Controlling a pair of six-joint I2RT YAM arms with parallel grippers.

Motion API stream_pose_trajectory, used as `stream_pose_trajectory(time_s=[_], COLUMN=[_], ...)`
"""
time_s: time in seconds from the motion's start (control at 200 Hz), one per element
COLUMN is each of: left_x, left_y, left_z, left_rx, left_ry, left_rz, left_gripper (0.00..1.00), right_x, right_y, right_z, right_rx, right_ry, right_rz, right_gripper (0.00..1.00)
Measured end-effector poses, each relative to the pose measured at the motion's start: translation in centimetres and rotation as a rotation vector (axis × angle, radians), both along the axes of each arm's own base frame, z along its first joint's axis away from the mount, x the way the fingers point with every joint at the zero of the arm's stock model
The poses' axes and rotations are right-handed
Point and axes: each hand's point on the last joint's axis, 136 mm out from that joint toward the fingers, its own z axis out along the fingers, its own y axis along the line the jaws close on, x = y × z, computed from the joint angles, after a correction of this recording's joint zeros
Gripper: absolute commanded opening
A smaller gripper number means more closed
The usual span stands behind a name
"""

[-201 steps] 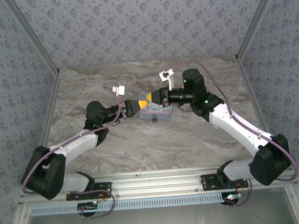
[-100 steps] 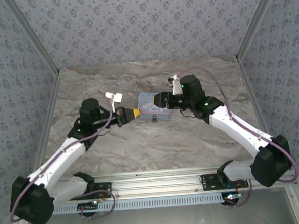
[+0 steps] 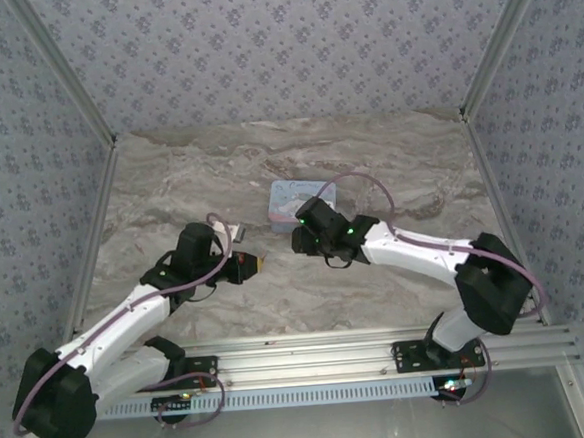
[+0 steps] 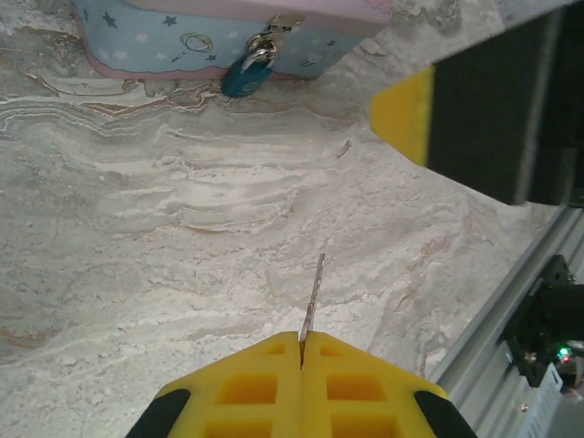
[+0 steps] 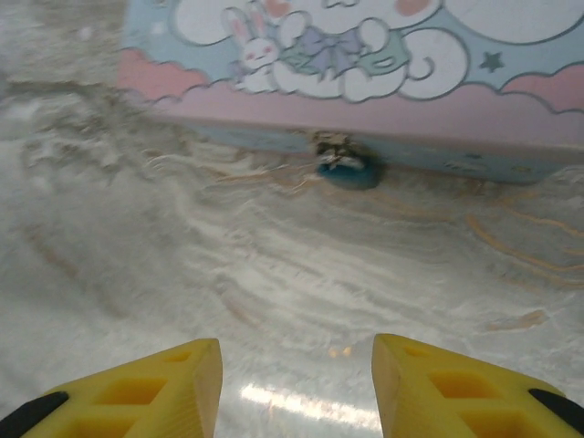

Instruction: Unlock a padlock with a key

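A tiny dark teal padlock (image 4: 245, 78) hangs from the hasp on the front wall of a light blue cartoon-printed tin (image 3: 300, 193), resting on the marble table. The right wrist view has the padlock (image 5: 347, 171) straight ahead. My left gripper (image 4: 301, 339) is shut on a thin metal key (image 4: 315, 292), whose blade sticks out forward, well short of the padlock. In the top view the left gripper (image 3: 258, 264) sits near and left of the tin. My right gripper (image 5: 297, 351) is open and holds nothing, hovering just before the tin (image 5: 365, 55); one of its fingertips (image 4: 406, 114) shows yellow.
The marble tabletop (image 3: 170, 187) stretches around the tin. An aluminium rail (image 3: 311, 353) runs along the near edge, also at the lower right of the left wrist view (image 4: 511, 301). Patterned walls (image 3: 279, 39) close in the back and sides.
Both grippers have drawn back from the tin toward the near edge. The right gripper, shut a second ago, has opened. The left gripper still holds the key.
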Motion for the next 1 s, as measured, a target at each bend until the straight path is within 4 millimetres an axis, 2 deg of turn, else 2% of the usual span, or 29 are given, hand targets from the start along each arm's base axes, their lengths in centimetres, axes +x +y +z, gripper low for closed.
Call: stream_pose_trajectory(time_s=[0.145,0.295,0.635,0.999], left_x=[0.3,0.1,-0.3,-0.1], left_y=[0.3,1.1,1.4,1.5], left_z=[-0.2,-0.7,-1.7,-1.8], left_rx=[0.024,0.035,0.049,0.050], left_ry=[-0.025,-0.044,-0.041,-0.054], left_rz=[0.021,0.044,0.050,0.059], left_gripper=[0.00,0.00,0.00,0.00], right_x=[2.0,3.7,4.6,6.2], right_y=[0.7,1.4,0.6,1.5], right_z=[-0.6,-1.5,-4.3,-6.3], right_rx=[-0.047,-0.087,-0.172,-0.230], right_ry=[-0.014,-0.030,-0.016,-0.024], right_rz=[-0.047,-0.083,-0.145,-0.153], right_gripper=[0.49,0.46,0.41,0.40])
